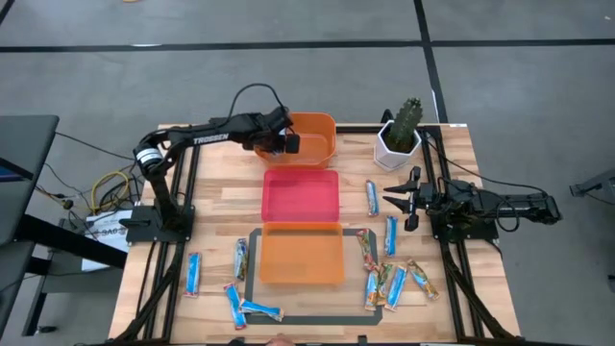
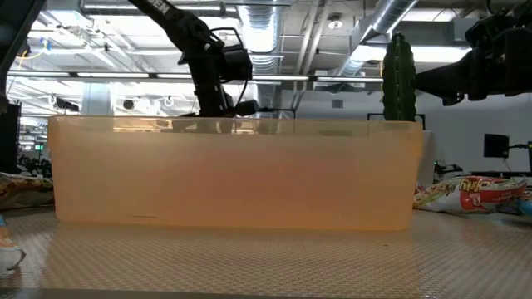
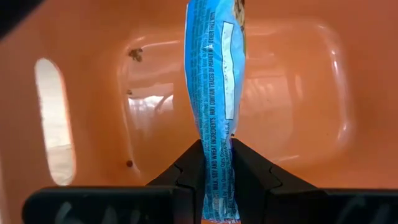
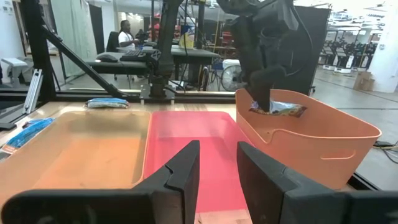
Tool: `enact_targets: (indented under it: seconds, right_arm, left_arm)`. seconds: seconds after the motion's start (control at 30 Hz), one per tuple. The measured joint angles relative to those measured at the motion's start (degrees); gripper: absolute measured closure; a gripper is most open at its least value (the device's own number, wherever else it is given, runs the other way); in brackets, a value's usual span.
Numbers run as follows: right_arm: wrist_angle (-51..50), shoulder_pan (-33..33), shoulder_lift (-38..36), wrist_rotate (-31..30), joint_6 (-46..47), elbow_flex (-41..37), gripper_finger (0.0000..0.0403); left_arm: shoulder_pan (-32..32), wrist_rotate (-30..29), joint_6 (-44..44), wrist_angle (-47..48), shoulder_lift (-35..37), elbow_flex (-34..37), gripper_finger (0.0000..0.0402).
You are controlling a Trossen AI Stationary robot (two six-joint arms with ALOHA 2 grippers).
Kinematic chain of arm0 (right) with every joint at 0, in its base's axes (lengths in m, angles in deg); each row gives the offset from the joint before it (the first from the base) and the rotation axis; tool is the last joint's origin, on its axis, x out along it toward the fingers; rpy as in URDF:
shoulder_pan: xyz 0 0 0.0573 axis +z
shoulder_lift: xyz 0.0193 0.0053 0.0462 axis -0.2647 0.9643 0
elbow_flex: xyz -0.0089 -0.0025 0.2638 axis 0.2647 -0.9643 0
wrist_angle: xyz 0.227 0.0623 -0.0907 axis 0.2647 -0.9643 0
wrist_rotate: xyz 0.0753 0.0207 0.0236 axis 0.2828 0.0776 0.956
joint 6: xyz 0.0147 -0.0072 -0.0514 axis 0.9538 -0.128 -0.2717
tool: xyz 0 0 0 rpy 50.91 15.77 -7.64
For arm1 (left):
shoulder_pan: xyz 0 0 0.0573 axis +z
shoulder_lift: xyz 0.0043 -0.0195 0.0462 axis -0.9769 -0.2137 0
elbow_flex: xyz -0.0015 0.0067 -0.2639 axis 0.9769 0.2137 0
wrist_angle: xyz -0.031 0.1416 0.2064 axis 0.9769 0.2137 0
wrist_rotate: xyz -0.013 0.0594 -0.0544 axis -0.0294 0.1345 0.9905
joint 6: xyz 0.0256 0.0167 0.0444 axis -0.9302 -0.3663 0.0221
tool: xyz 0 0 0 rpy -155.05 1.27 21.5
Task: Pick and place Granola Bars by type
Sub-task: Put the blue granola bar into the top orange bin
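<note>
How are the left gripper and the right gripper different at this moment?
The left gripper is shut on a blue granola bar over the orange bin; the right gripper holds nothing, its fingers parted. The left is at the table's far side; the right is beside the scattered bars. Both have dark fingers.

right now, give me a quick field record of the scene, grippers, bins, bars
left gripper: shut on a blue-and-white granola bar, over the orange basket
right gripper: open, empty, waiting at the table's right side
trays: pink-red tray mid-table, orange tray next to it toward the front edge
loose bars: scattered on either side of the orange tray
other: potted cactus at the far right corner
</note>
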Motion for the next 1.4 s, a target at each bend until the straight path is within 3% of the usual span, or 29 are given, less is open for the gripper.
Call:
enact_targets:
  seconds: [0.5,0.93,1.4]
  right_arm:
    - [0.0,0.0,0.0,0.0,0.0,0.0,0.0301]
    - [0.0,0.0,0.0,0.0,0.0,0.0,0.0301]
    - [0.0,0.0,0.0,0.0,0.0,0.0,0.0301]
  left_arm:
    - [0.6,1.7,1.5,1.2,0.0,0.0,0.0345]
    - [0.7,1.2,2.5,-0.7,0.1,0.0,0.0252]
    - [0.0,1.7,0.9,-7.1,1.4,0.0,0.0243]
